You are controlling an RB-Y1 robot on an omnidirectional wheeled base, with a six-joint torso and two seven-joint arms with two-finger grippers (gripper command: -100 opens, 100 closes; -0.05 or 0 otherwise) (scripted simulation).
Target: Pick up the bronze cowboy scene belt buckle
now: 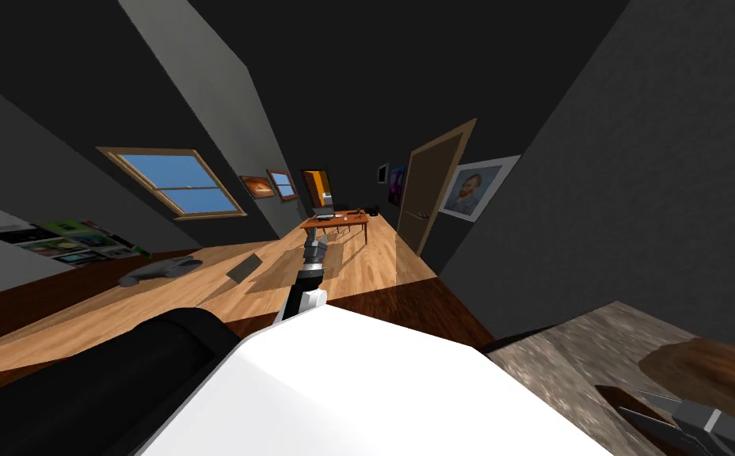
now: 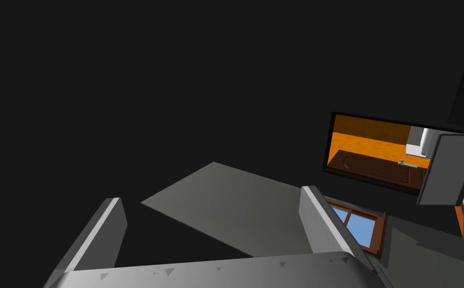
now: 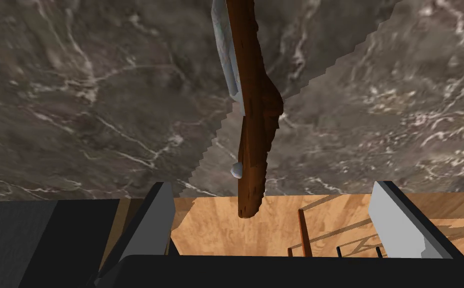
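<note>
The belt buckle (image 3: pixel 256 125) is a brown, bronze-toned piece seen edge-on in the right wrist view, with a pale grey back plate and a small stud. It rests on a mottled grey-brown marble top (image 3: pixel 76 100). My right gripper (image 3: pixel 273 185) is open, and the buckle lies just ahead of the gap between its fingers, touching neither. From the head view the buckle (image 1: pixel 714 368) is a brown oval at the lower right, with the right gripper (image 1: pixel 649 408) right beside it. My left gripper (image 1: pixel 314 250) is held out forward over the floor, and its fingers (image 2: pixel 321 220) stand open on nothing.
The marble top (image 1: pixel 564 356) ends at an edge with wooden floor (image 1: pixel 358 269) beyond. A dark rounded part of my own body sits close at my left. Farther off are a small orange-brown table (image 1: pixel 338 222), a wooden door (image 1: pixel 429 190) and a grey object on the floor (image 1: pixel 160 269).
</note>
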